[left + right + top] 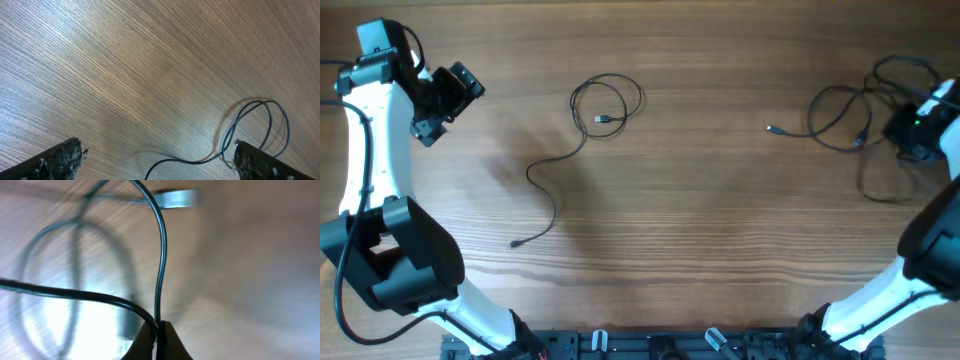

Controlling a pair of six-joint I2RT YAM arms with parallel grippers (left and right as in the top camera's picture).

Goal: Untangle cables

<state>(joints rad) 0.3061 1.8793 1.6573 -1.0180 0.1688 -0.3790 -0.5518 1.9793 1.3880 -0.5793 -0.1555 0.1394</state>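
Wooden table [720, 220] holds one loose cable [605, 120] upper centre, a tangle [865, 120] upper right. Right gripper [157, 330] pinches a strand [161, 255] there; left gripper [445, 100] gapes empty. Pulling could tighten the knot.

one cable [603, 120] lies centre-left, the tangled cables [860, 140] far right.

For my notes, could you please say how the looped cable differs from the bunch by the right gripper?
The looped cable lies alone, one loop plus tail; the bunch is several crossing strands. The looped cable is untouched; the right gripper is shut on a bunch strand. Both are thin and black.
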